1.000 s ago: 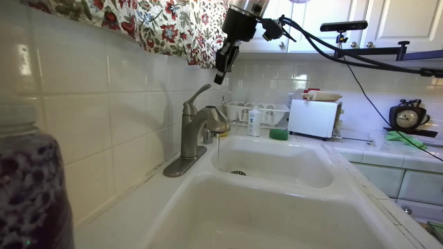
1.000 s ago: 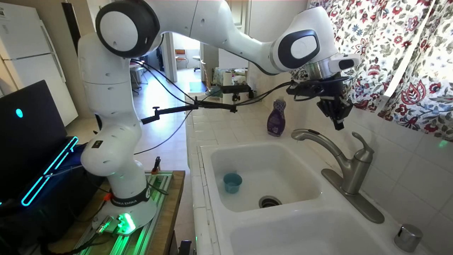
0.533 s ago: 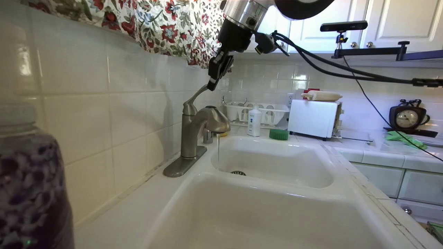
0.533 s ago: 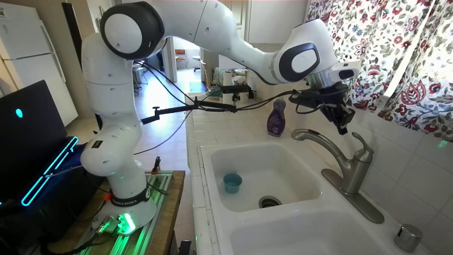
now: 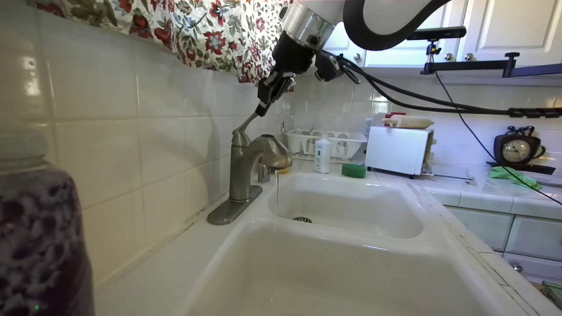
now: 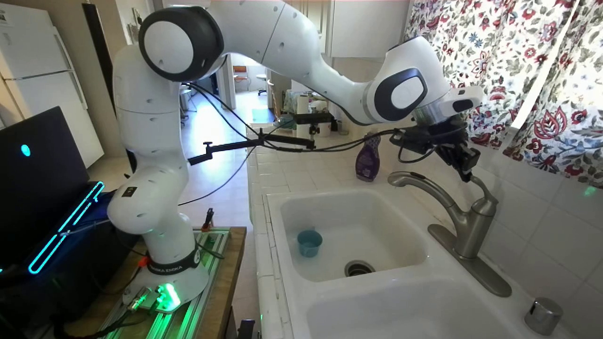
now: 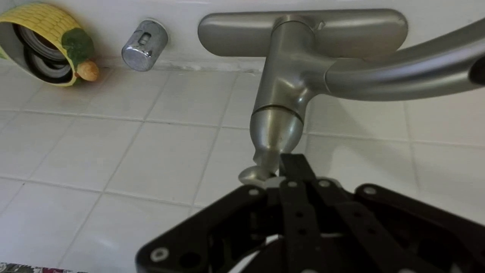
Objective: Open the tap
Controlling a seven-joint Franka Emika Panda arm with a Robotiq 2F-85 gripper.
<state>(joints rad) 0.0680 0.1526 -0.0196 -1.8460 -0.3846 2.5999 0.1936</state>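
The tap [image 5: 239, 175] is a brushed grey-metal faucet at the back of the sink; it also shows in an exterior view [image 6: 471, 230] and in the wrist view [image 7: 282, 87]. Its thin lever [image 5: 247, 123] slants up over the spout. A thin stream of water [image 5: 277, 193] falls from the spout. My gripper [image 7: 293, 165] has its black fingers together, with nothing seen between them. The fingertips are right beside the lever's tip, on its spout side in the wrist view, and appear to touch it. In both exterior views the gripper [image 5: 262, 109] [image 6: 466, 176] overlaps the lever's tip.
The white double sink [image 6: 348, 278] lies below, with a blue cup [image 6: 309, 243] in one basin. A tiled wall [image 5: 171, 149] stands close behind the tap. A purple bottle [image 6: 368, 157], a metal cap [image 7: 145, 45] and a yellow holder [image 7: 45, 41] stand around it.
My gripper has moved down and toward the wall, from above the lever to its tip. The fingers stay together. The lever and the thin water stream look the same.
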